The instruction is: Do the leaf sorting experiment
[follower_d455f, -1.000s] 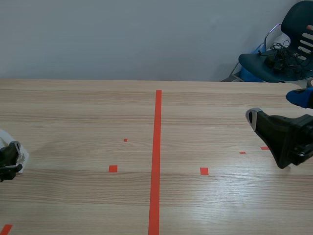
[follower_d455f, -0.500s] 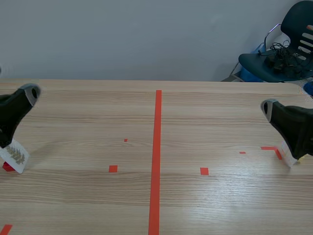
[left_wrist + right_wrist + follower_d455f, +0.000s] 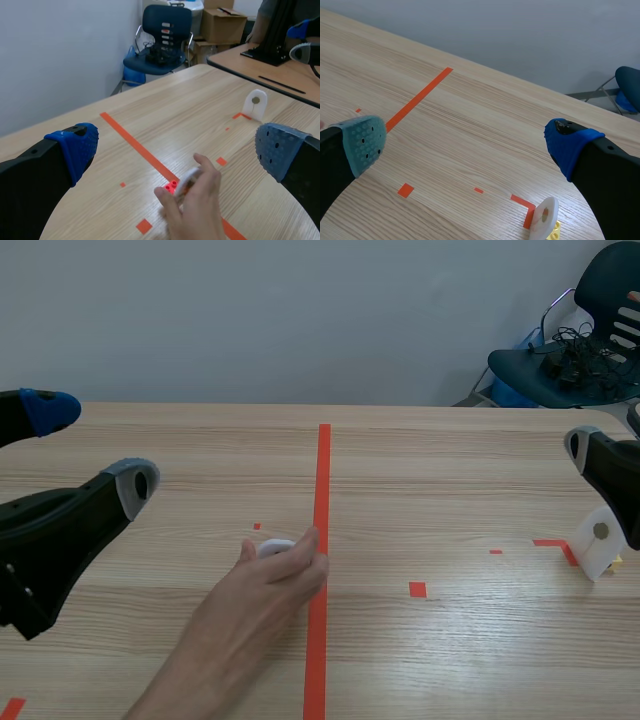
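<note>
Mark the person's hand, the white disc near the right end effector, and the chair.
person's hand [image 3: 262,595], scene view, back of the hand
white disc [image 3: 593,550], scene view, flat face
chair [image 3: 167,17], left wrist view, backrest

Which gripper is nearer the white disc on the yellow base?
Right. The right gripper is open just above the white disc; the left gripper is far across the centre tape line.

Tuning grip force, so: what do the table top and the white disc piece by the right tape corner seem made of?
Table top: pale wood or wood-look laminate, matte; straight grain lines show. White disc piece: likely hard plastic, smooth and opaque, white with a dark leaf print; its yellow base looks plastic too.
</note>
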{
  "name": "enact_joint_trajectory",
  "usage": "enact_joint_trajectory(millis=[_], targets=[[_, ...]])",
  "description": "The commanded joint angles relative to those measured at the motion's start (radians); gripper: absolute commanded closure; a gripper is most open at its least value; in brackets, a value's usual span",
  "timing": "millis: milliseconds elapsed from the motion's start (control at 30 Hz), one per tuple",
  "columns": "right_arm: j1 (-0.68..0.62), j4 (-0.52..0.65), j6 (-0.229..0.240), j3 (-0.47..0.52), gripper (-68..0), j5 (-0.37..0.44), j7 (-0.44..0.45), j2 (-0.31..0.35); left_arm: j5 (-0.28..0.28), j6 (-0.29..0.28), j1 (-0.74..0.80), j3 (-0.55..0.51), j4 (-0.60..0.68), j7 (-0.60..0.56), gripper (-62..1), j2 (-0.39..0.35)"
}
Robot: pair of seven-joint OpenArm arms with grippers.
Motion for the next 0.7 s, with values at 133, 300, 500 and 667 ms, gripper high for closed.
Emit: enact_joint_trajectory(millis=[133,300,500,667], targets=[[-0.005,0.018,0.001,0.012,-67.9,0.019,0.006,0.016,-0.008,0.002,-0.006,0.003,-0.015,0.021,-62.3,0.005],[-0.005,0.018,0.001,0.012,-67.9,0.019,0.007,0.016,-0.005,0.002,-0.006,0.004,-0.015,0.077,-62.3,0.005],[-0.005,0.018,0.001,0.012,-67.9,0.019,0.007,0.016,0.077,0.007,-0.034,0.077,-0.078,0.083,-62.3,0.008],[-0.005,0.018,0.001,0.012,-67.9,0.019,0.007,0.016,0.182,0.034,-0.157,0.195,-0.263,0.049,-62.3,0.055]])
